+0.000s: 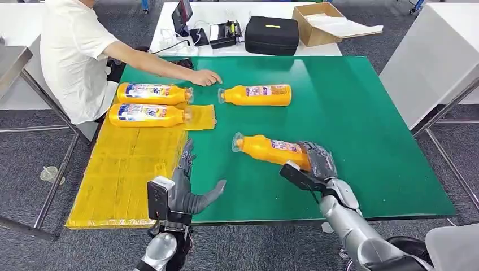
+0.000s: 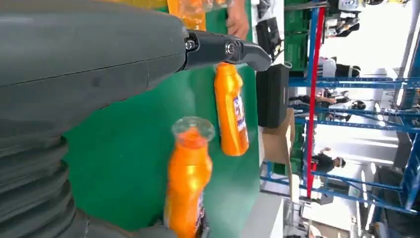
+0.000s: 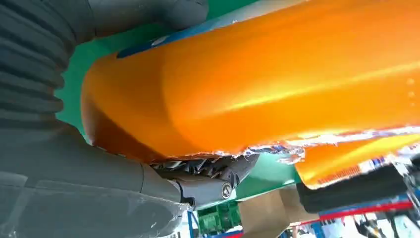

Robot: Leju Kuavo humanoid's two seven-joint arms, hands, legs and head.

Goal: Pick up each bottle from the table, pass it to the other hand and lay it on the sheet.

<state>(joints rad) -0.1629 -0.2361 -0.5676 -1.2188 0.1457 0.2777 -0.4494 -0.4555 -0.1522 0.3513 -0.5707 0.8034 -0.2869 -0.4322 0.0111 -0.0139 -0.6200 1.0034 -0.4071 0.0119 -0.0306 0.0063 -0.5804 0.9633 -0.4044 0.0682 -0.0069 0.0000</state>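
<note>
Right robot hand [image 1: 317, 160]: you see it wrapped around the base of an orange plastic bottle with a printed label [image 1: 270, 149], held over the green tabletop [image 1: 350, 113].
Left robot hand [image 1: 189, 189]: fingers spread, holding nothing, just beside the yellow sheet [image 1: 121, 169].
Beyond the hands: another orange bottle [image 1: 257, 95]; two bottles [image 1: 148, 104] on the sheet's far end, near a person's hand [image 1: 204, 77].
</note>
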